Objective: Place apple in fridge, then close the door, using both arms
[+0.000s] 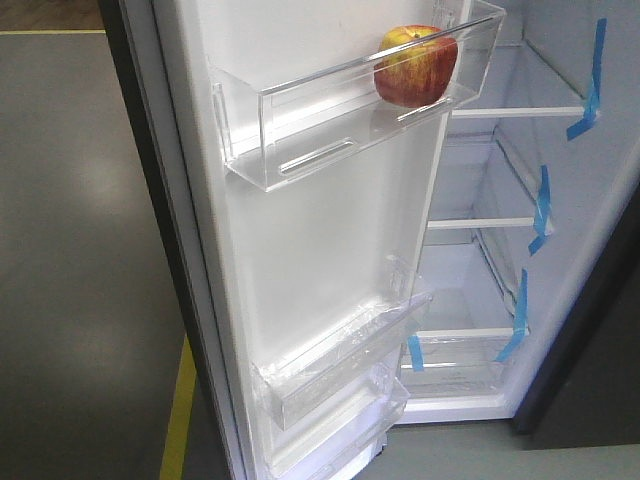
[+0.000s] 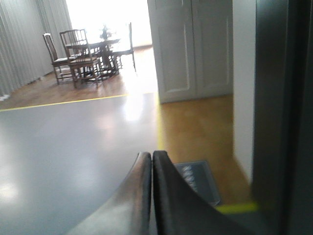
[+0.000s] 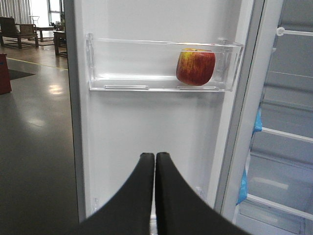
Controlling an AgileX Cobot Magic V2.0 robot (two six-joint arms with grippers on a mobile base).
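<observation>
The red and yellow apple (image 1: 415,66) (image 3: 195,66) rests at the right end of the clear upper bin (image 1: 300,120) (image 3: 132,68) on the open door (image 1: 310,260) (image 3: 146,117). The fridge (image 1: 500,250) (image 3: 283,137) stands open behind it, its white shelves marked with blue tape. My right gripper (image 3: 155,155) is shut and empty, below the bin and clear of the apple, facing the door's white inner face. My left gripper (image 2: 152,154) is also shut on nothing, pointing across the floor with a dark upright edge (image 2: 274,107) close on its right. Neither arm shows in the front view.
Lower clear bins (image 1: 340,360) hang further down the door. Grey floor with yellow tape lines (image 1: 180,410) (image 2: 63,102) spreads to the left. A table with chairs (image 2: 83,54) stands far off, and white closet doors (image 2: 190,46) rise ahead of the left gripper. A dark mat (image 2: 198,178) lies on the wooden floor.
</observation>
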